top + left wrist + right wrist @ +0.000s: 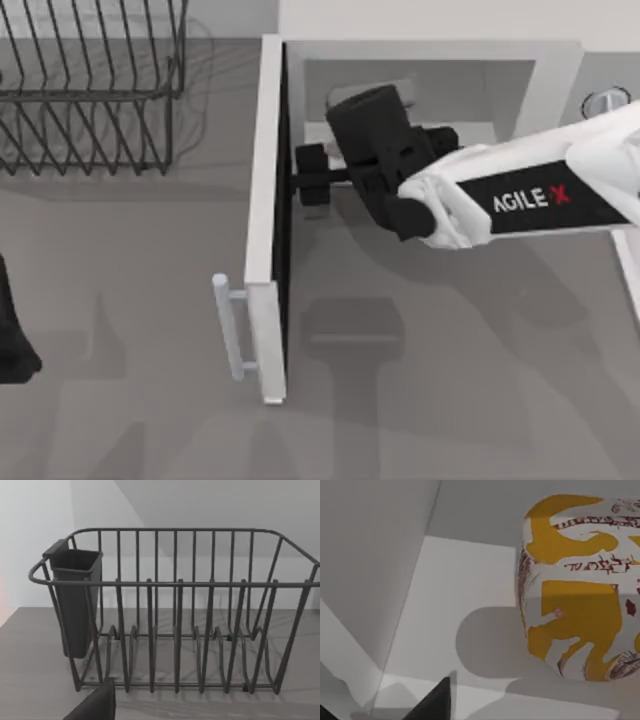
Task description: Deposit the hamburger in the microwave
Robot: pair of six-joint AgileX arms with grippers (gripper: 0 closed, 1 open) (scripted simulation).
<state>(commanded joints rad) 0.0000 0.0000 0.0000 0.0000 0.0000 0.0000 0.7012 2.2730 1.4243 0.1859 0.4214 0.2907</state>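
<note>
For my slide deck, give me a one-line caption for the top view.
Right gripper reaches into the open microwave; left arm parked at the table's left edge.

The grey worktop (150,330) carries two large things. A dark wire rack (90,85) stands on its far left part, well apart from the right arm's fingers; in the left wrist view the rack (180,610) rests squarely on the grey surface (30,670), with a dark cup-like holder (75,600) hung on one end of it. The white-grey microwave (560,70) sits on the far right part, its door (268,200) swung open over the surface and the pale bar handle (232,325) on the door's outer face. The bare stretch nearer the camera bears only soft shadows (350,335), below the right arm.
</note>
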